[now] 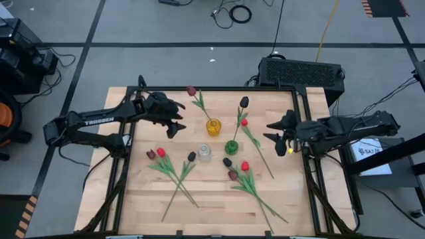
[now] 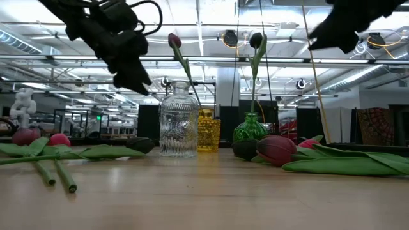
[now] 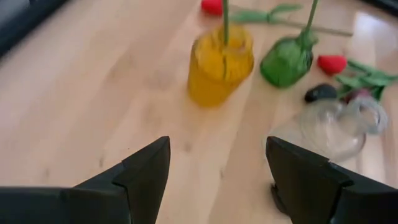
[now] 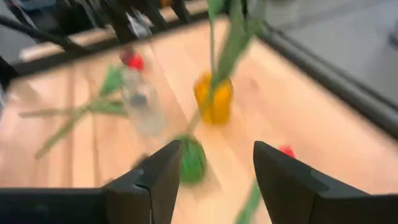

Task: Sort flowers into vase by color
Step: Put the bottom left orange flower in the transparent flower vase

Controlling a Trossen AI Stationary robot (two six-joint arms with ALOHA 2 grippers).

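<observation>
Both grippers are spread apart and empty: the left gripper (image 1: 178, 119) hovers beside the yellow vase (image 1: 213, 127), the right gripper (image 1: 273, 131) beside the green vase (image 1: 231, 147). One flower stands in each; the other flowers (image 1: 174, 169) lie loose around the clear vase (image 1: 204, 153). These appear light and flexible; grasp mid-stem, not the soft head.

— How many vases on the table (image 1: 153, 199)?
— Three: a yellow vase (image 1: 213, 127), a green vase (image 1: 231, 147) and a clear vase (image 1: 204, 153).
— And tulips?
— Nine heads. Three bright red, three maroon, three near-black. Two stand in vases; seven lie flat.
</observation>
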